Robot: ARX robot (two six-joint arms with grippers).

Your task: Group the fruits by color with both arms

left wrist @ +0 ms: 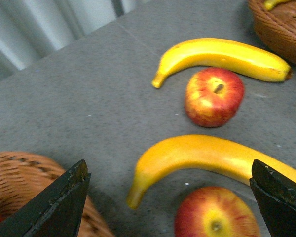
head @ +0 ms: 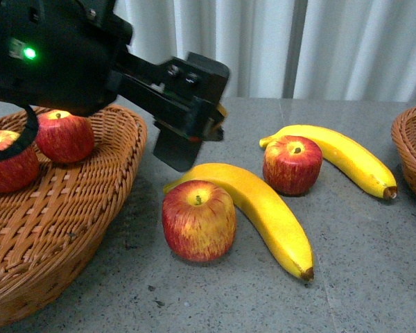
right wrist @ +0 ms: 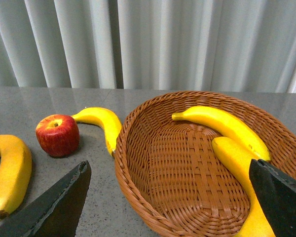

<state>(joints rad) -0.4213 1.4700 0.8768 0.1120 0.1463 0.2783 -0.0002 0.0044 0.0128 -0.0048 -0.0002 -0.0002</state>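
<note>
My left gripper [head: 191, 132] is open and empty, hovering above the table just behind the near red apple [head: 198, 220] and the near banana [head: 263, 208]. In the left wrist view the gripper [left wrist: 170, 173] has that apple [left wrist: 216, 215] and banana [left wrist: 202, 155] between its spread jaws, below them. A second apple [head: 292, 164] and a second banana [head: 340, 156] lie farther back. My right gripper [right wrist: 170, 173] is open and empty over the right basket [right wrist: 133, 187], which holds two bananas [right wrist: 222, 123]. It does not show in the front view.
The left wicker basket [head: 90, 208] holds two red apples [head: 64, 135], close beside my left arm. The right basket's rim [head: 412, 149] is at the table's right edge. White curtains hang behind the grey table.
</note>
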